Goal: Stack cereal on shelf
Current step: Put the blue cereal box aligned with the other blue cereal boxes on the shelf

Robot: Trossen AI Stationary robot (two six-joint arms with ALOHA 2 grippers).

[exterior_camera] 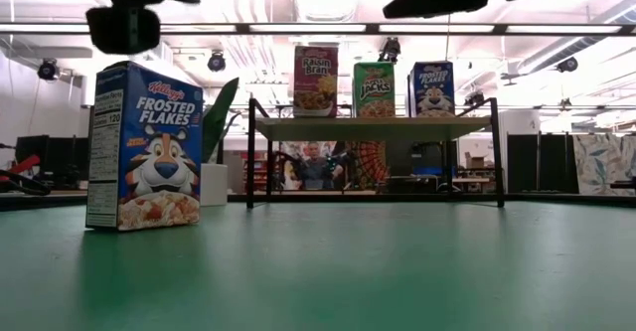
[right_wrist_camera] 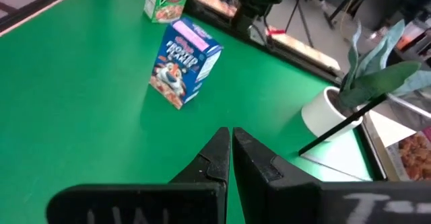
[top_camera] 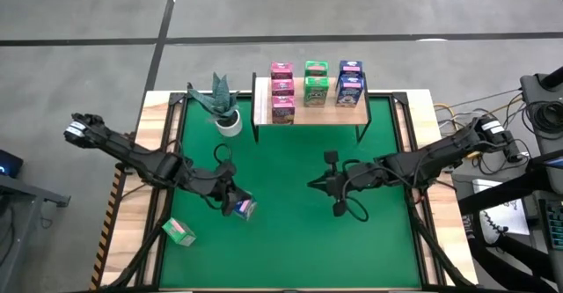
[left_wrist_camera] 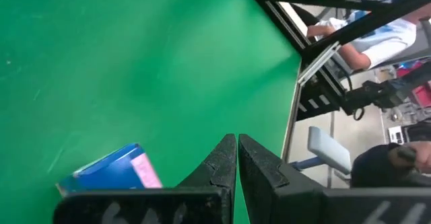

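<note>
Beside the left gripper (top_camera: pixel 230 201), pressed together and empty like the right gripper (top_camera: pixel 315 185), stands the "Frosted Flakes" box (exterior_camera: pixel 145 147).

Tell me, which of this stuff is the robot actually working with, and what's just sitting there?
Part of the job:
blue cereal box standing on the mat
green cereal box near the mat's edge
shelf with seven boxes already on it

Just lying about:
potted plant

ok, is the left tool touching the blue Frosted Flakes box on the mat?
Apart. In the left wrist view, a strip of green mat shows between the shut left tool and the blue box.
</note>
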